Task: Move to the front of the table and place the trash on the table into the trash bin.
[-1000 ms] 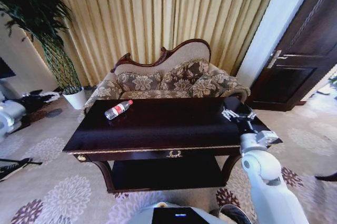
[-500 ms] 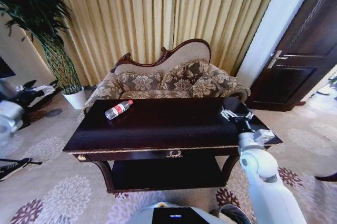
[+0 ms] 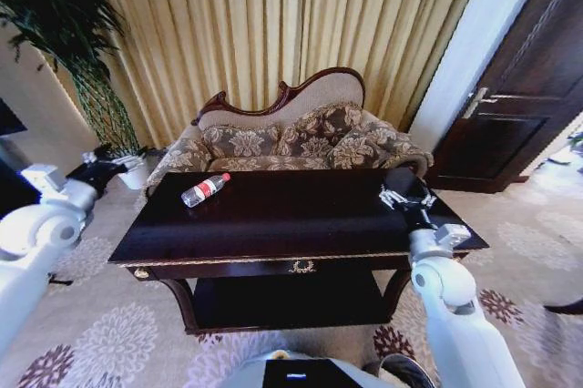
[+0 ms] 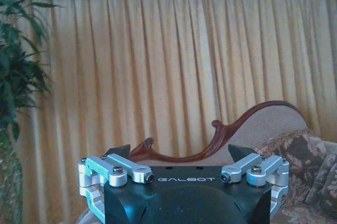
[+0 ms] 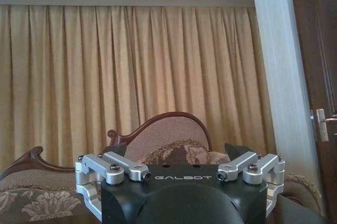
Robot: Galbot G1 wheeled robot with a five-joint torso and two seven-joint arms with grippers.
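The clear bottle (image 3: 204, 189) lay on its side near the far left corner of the dark counter (image 3: 273, 224), in front of the sofa (image 3: 291, 137). The left hand (image 3: 107, 167) hung off the counter's left edge, fingers apart and holding nothing. The right hand (image 3: 393, 195) hovered over the far right corner, fingers likewise apart and empty

One bottle (image 3: 204, 190) near the tabletop's (image 3: 273, 219) far left corner; one sofa (image 3: 291, 137); one potted plant (image 3: 73, 51); two grippers.
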